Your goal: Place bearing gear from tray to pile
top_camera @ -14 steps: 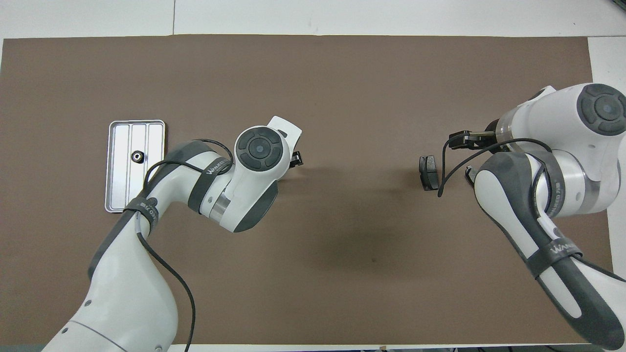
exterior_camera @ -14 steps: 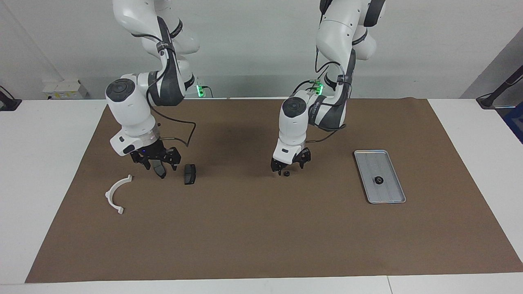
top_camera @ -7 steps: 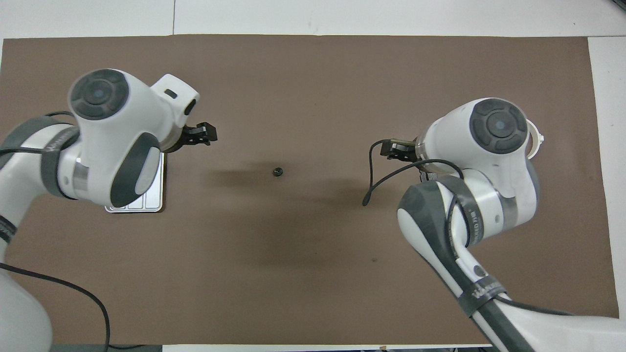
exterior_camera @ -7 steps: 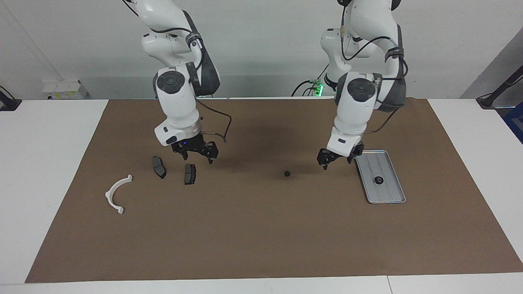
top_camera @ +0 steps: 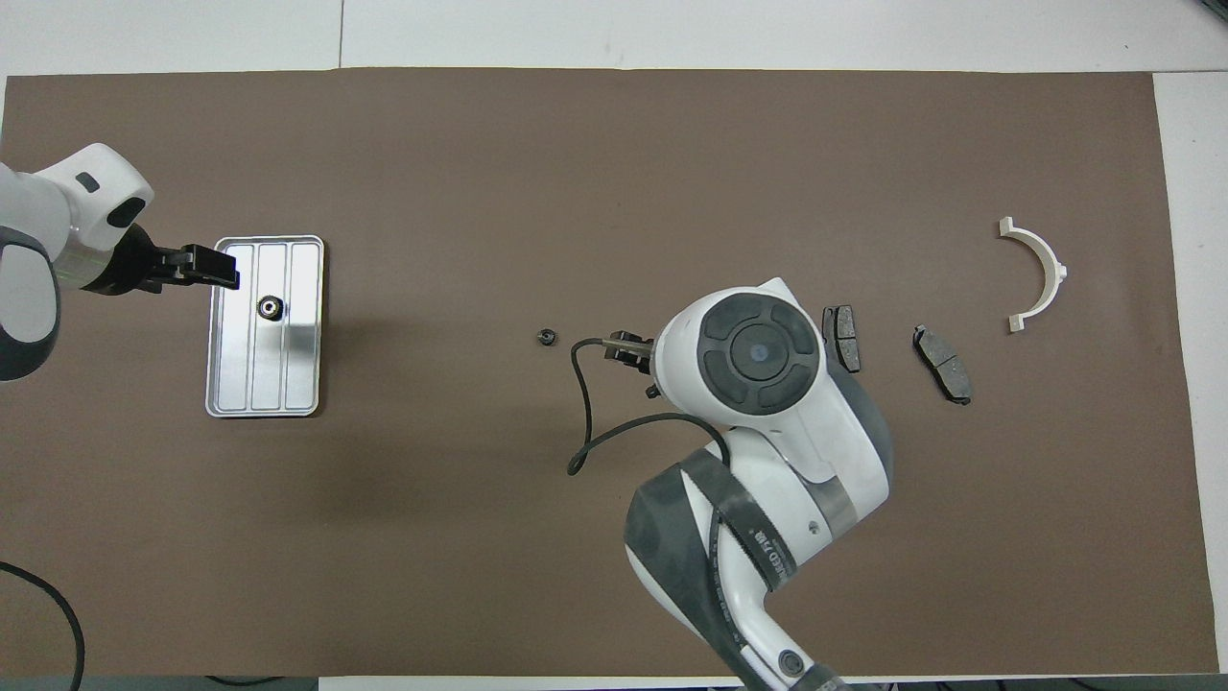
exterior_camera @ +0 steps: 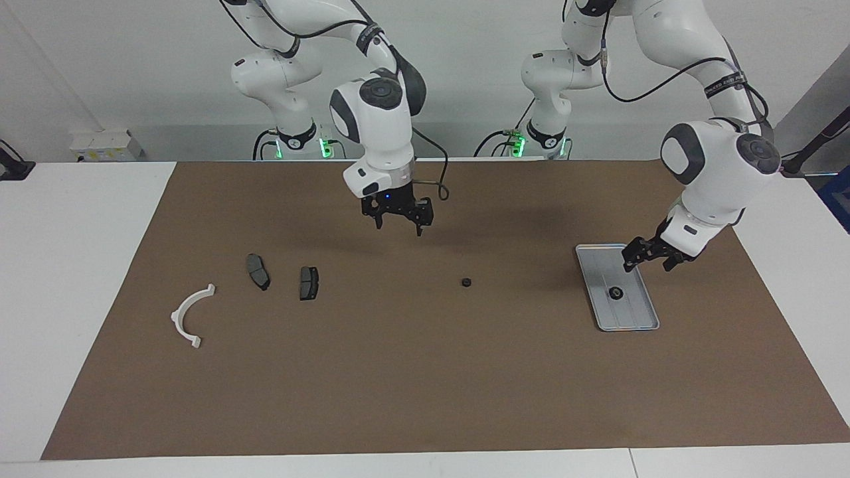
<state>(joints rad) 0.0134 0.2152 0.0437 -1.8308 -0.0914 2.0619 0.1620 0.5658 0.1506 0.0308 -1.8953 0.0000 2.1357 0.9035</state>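
The silver tray (exterior_camera: 632, 312) lies on the brown mat at the left arm's end, and it also shows in the overhead view (top_camera: 288, 374). A small black bearing gear (exterior_camera: 615, 293) sits in it (top_camera: 269, 307). My left gripper (exterior_camera: 647, 264) is open and empty, over the tray's left edge in the overhead view. A second small black part (exterior_camera: 467, 282) lies on the mat mid-table (top_camera: 547, 336). The pile is a white half-ring (exterior_camera: 192, 315) and two dark pads (exterior_camera: 257, 271) (exterior_camera: 309, 283). My right gripper (exterior_camera: 398, 226) is open and empty, raised over the mat.
The brown mat (exterior_camera: 425, 385) covers most of the white table. In the overhead view the right arm's wrist (top_camera: 758, 350) covers the mat beside one dark pad (top_camera: 842, 338). The other pad (top_camera: 942, 350) and the half-ring (top_camera: 1036, 274) lie toward the right arm's end.
The left gripper left the small black part mid-table and swung to the tray. The right gripper let go of a dark pad at the pile, rose and moved toward the table's middle.
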